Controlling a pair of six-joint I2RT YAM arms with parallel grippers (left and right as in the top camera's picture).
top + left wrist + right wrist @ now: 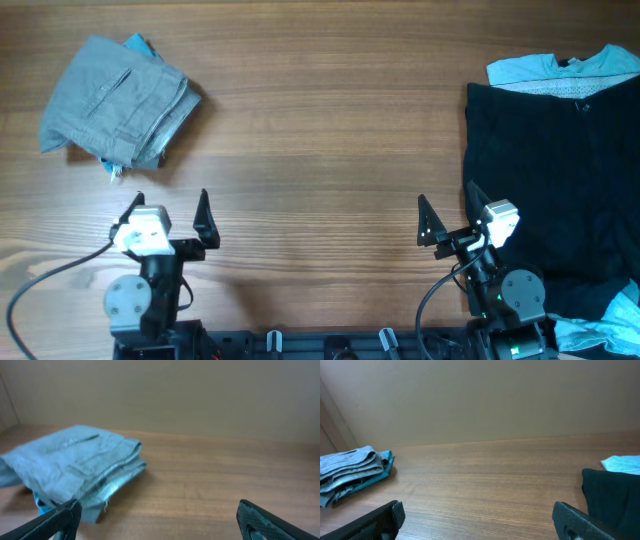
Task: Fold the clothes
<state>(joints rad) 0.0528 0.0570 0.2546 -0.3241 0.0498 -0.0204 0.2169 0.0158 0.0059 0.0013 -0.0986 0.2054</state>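
Sitting at the near edge of the table (320,130), my left fingers (205,215) and right fingers (424,222) are spread wide, holding nothing; the grey shorts (115,100) lie folded far left.

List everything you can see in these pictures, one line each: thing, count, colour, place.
grey shorts: one, grey, folded, far left of table
blue cloth: one, bright blue, peeking from under the grey shorts
black garment: one, black, spread at right edge
pale blue garment: one, pale blue, far right corner, beside the black garment
pale blue cloth: one, pale blue, near right corner
table: one, brown wood
left gripper: one, black, near edge, open, empty
right gripper: one, black, near edge, open, empty
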